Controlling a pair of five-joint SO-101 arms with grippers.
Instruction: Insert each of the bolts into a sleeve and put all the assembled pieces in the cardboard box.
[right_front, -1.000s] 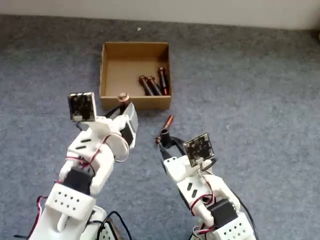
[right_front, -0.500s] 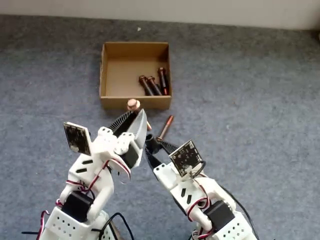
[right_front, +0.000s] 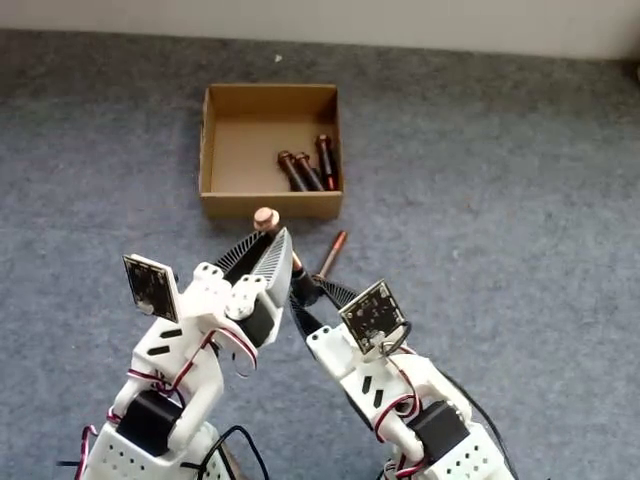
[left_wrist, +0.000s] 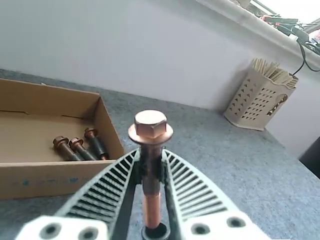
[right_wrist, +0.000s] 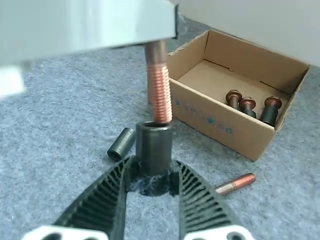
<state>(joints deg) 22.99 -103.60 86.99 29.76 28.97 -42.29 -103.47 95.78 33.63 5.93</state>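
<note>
My left gripper (left_wrist: 150, 172) is shut on a copper bolt (left_wrist: 151, 150), held upright with its hex head (right_front: 265, 217) on top. The bolt's threaded tip (right_wrist: 160, 97) sits just inside the mouth of a dark sleeve (right_wrist: 154, 147), which my right gripper (right_wrist: 152, 180) holds upright, shut on it. In the high view both grippers meet just in front of the cardboard box (right_front: 215, 195). Three assembled pieces (right_front: 305, 168) lie in the box's right part. A loose bolt (right_front: 331, 254) and a loose sleeve (right_wrist: 121, 144) lie on the carpet near the grippers.
Grey carpet covers the work surface. A perforated holder of wooden sticks (left_wrist: 260, 95) stands by the far wall. The carpet to the right of the box is open room.
The left arm swung right from the box's front wall and brought the bolt over the right gripper's sleeve. Over the last half second it lowered slightly.
</note>
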